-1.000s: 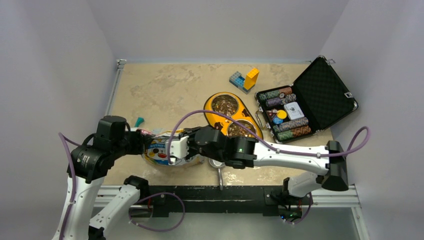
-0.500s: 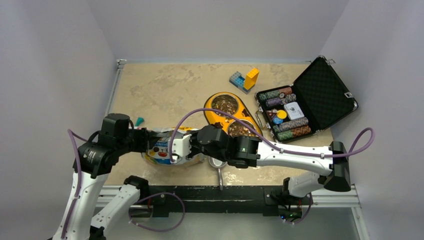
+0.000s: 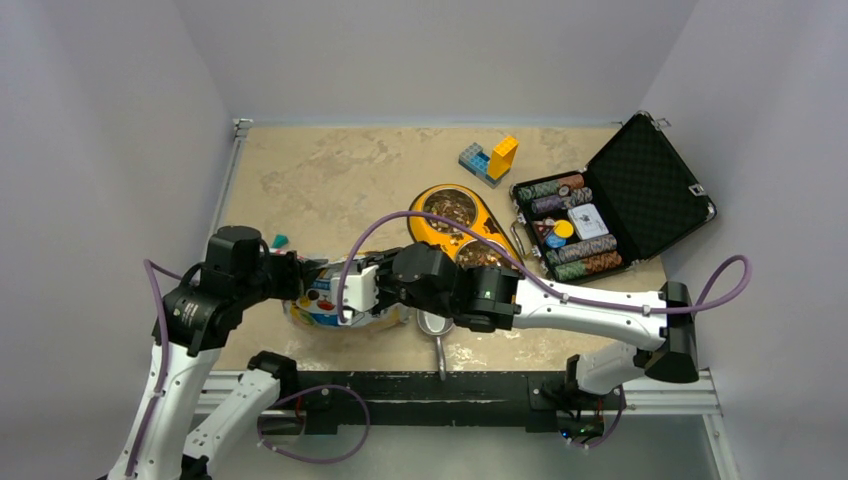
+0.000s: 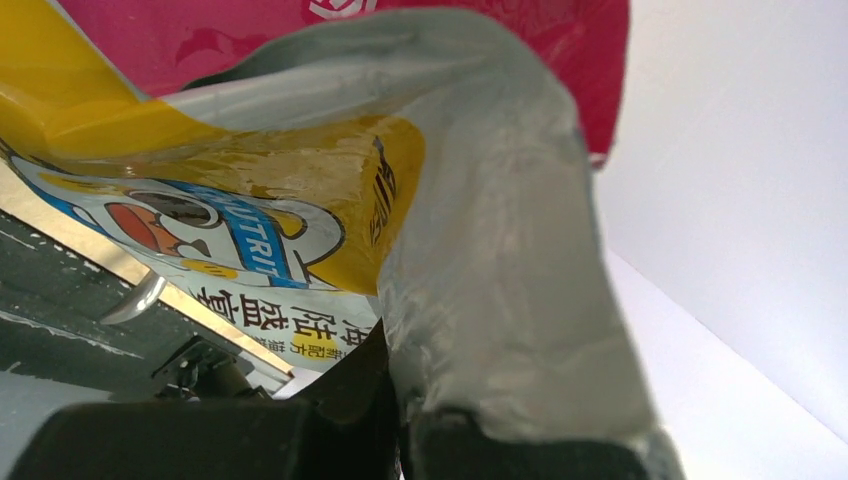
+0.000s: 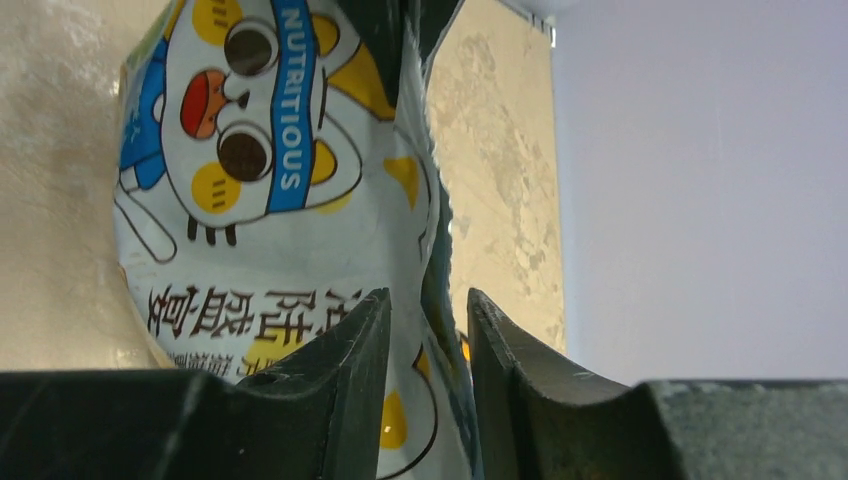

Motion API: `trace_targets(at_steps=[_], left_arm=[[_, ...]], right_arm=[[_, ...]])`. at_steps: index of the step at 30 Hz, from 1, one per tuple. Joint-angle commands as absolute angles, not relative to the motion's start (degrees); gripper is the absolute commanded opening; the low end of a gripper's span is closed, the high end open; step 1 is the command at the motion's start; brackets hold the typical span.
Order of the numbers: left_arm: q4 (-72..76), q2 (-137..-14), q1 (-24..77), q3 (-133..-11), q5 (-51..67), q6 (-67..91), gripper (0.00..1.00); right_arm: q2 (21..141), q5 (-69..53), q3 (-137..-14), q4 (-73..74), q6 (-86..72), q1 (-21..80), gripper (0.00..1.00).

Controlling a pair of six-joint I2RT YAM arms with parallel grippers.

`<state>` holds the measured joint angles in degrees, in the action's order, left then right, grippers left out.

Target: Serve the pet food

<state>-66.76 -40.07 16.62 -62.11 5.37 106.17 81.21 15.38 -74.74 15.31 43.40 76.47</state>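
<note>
The glossy pet food bag (image 3: 322,300), with its cartoon cat, is held in my left gripper near the table's front left. My left gripper (image 3: 297,278) is shut on the bag's silvery top edge, seen close in the left wrist view (image 4: 500,280). My right gripper (image 3: 352,293) is partly open around the bag's other edge, and the right wrist view shows the printed film (image 5: 260,180) between its fingers (image 5: 355,350). Brown kibble (image 3: 449,209) lies in both cups of the orange double bowl (image 3: 424,226). No kibble shows inside the bag.
A metal scoop (image 3: 437,335) lies by the front edge under my right arm. An open black case (image 3: 650,185) of poker chips stands at the right. Toy blocks (image 3: 490,158) sit behind the bowl. A small teal piece (image 3: 279,241) lies at the left.
My left gripper has swung right and forward, closing the distance to the right gripper. The bag between them has bunched up and stayed in about the same place.
</note>
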Motion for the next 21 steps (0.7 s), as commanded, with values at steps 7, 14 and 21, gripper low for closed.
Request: trace_targets(at_steps=[7, 14, 21], left_arm=[[-65.45, -39.21, 16.79, -61.72, 9.66, 110.28, 0.00], [-64.20, -38.90, 16.79, -60.95, 10.75, 110.72, 0.00], [-66.52, -38.93, 16.79, -62.23, 8.28, 111.00, 0.00]], right_arm=[[89.27, 14.64, -84.79, 11.60, 46.31, 76.93, 0.34], [91.37, 14.55, -86.56, 11.89, 46.77, 77.08, 0.34], [89.04, 25.36, -82.65, 8.03, 49.20, 77.82, 0.00]])
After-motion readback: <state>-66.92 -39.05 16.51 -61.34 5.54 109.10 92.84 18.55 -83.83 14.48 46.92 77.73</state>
